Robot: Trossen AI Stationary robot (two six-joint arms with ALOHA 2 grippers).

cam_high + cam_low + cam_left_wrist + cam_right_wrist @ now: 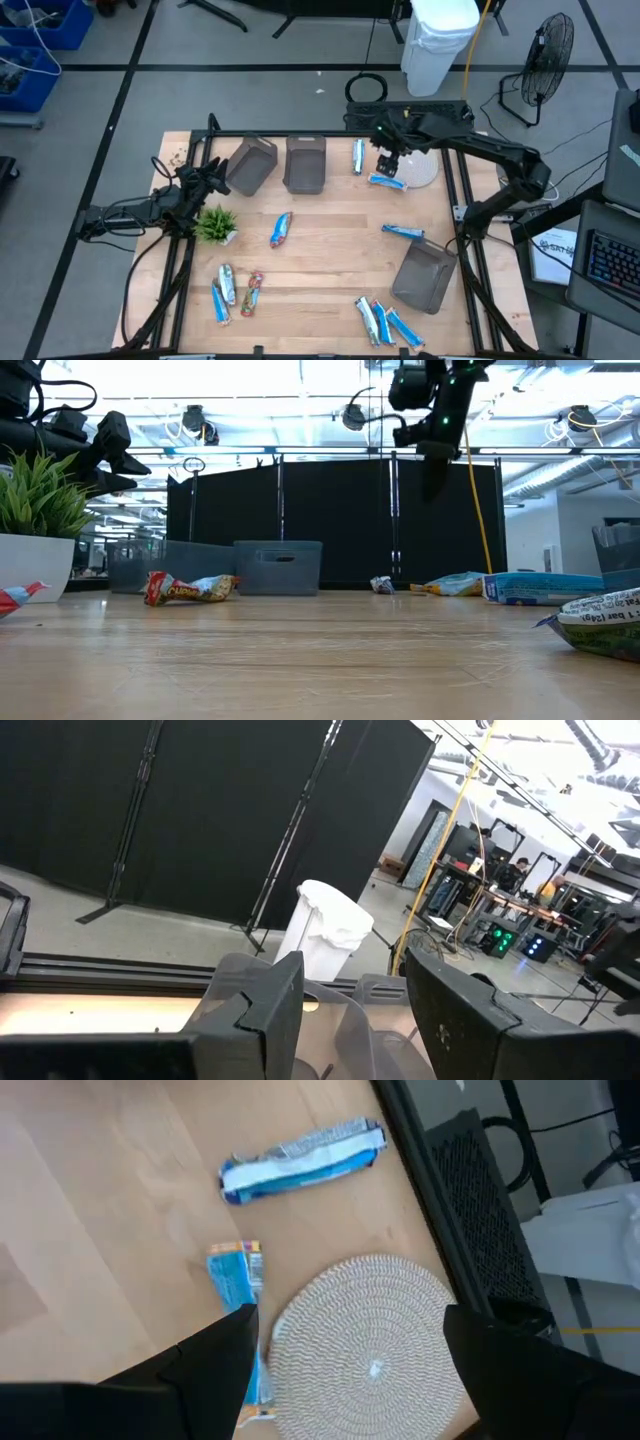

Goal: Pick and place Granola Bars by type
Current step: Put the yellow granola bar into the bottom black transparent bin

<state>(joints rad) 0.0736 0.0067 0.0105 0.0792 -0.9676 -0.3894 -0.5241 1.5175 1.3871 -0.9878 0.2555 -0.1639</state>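
Note:
Several small wrapped granola bars lie flat on the wooden table. One blue bar (388,181) lies beside a round woven mat (420,168), with another (358,155) nearby. My right gripper (388,165) hovers open above that blue bar (235,1278) and the mat (368,1342), touching nothing; it also sits high up (435,422). A second bar (300,1160) lies farther on. My left gripper (213,180) waits open, raised by the table's left edge near a grey bin (250,165). Other bars lie mid-table (281,229), near left (228,285) and near right (380,320).
Two grey bins (305,163) stand at the far side and a third (427,275) near the right edge. A small green plant (215,225) stands by the left arm. A black frame (330,133) runs around the table. Bare wood shows mid-table.

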